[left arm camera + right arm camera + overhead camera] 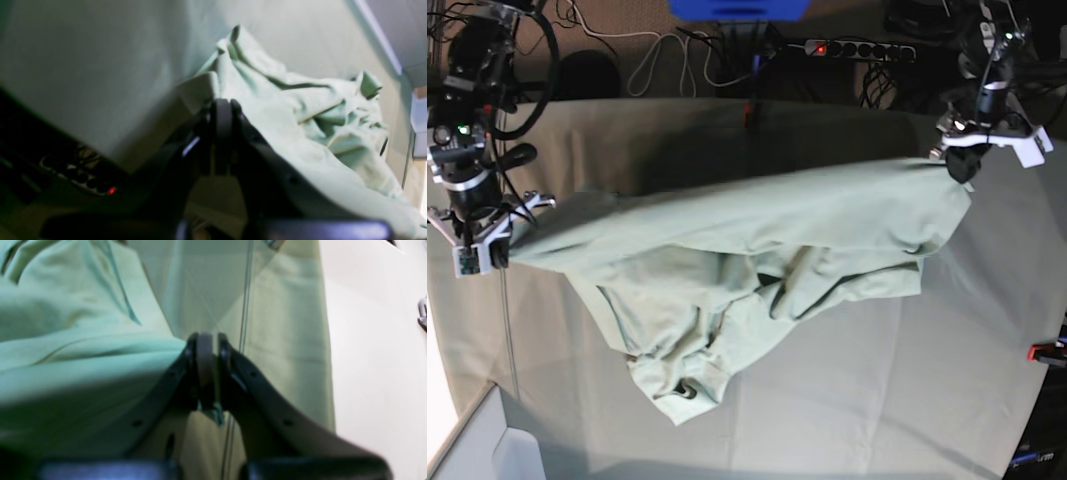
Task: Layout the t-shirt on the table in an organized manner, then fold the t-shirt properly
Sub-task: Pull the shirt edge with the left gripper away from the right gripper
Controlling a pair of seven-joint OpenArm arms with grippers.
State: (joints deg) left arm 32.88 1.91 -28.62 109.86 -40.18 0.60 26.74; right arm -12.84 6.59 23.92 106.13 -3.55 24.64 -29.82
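The pale mint-green t-shirt (757, 250) hangs stretched between my two grippers above the table (907, 400), its lower part sagging in folds toward the cloth. In the base view my left gripper (960, 168) is at the right, shut on one end of the t-shirt (300, 110). My right gripper (507, 245) is at the left, shut on the other end. In the right wrist view the fabric (66, 340) runs away from the closed fingers (205, 350). The left wrist view shows the closed left gripper (223, 110) pinching cloth, with crumpled folds beyond it.
A red-orange clamp (1047, 351) sits at the table's right edge, another small one (748, 112) at the far edge. A power strip (857, 47) and cables lie on the floor behind. A pale box (487, 450) stands at the near left corner.
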